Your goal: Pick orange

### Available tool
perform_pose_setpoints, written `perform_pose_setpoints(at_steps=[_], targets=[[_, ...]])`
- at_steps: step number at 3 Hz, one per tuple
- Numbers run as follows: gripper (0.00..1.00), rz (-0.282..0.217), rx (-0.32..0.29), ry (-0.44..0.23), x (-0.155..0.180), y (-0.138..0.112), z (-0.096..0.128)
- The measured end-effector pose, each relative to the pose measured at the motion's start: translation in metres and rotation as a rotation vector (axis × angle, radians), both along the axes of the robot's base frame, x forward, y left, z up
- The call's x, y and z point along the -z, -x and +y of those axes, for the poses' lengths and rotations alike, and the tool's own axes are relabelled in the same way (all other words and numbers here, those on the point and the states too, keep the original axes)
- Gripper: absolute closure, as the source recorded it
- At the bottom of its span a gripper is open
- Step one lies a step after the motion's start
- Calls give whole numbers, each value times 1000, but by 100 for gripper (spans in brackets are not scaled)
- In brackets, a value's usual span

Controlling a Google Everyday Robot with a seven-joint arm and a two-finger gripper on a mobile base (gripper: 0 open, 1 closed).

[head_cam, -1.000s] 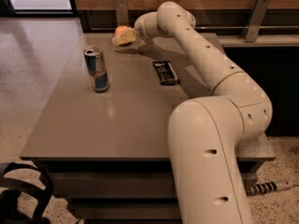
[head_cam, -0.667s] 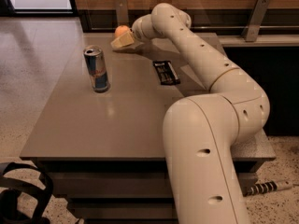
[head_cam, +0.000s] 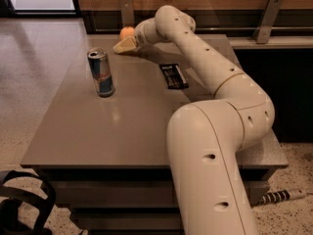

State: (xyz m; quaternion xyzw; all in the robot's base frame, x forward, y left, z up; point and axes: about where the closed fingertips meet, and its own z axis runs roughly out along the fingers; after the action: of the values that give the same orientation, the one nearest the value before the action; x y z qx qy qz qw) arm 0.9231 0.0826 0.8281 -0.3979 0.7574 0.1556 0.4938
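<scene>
The orange (head_cam: 127,32) is a small round fruit at the far edge of the grey table (head_cam: 98,131), close to the back wall. My gripper (head_cam: 125,44) reaches across the table and sits right in front of the orange, just below it in the camera view and close against it. The gripper partly covers the lower part of the orange. I cannot tell whether the gripper touches the fruit.
A blue-and-silver drink can (head_cam: 101,72) stands upright on the left part of the table, nearer than the orange. A flat black packet (head_cam: 173,76) lies beside my forearm. My cream arm (head_cam: 210,131) fills the right side. A black bag (head_cam: 19,204) sits on the floor at lower left.
My arm has stretched a little farther left and down. The gripper now sits slightly lower against the orange, which shows more above it. The can and the packet have not moved.
</scene>
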Motion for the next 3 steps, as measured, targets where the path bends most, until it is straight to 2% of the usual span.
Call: perform_pose_setpoints(at_steps=[1,2,3], targets=[[39,-4,-39,-23,-1,2,9],[63,-2,-43,-23,1,2,12],[94,2,-48,-23,5,2,16]])
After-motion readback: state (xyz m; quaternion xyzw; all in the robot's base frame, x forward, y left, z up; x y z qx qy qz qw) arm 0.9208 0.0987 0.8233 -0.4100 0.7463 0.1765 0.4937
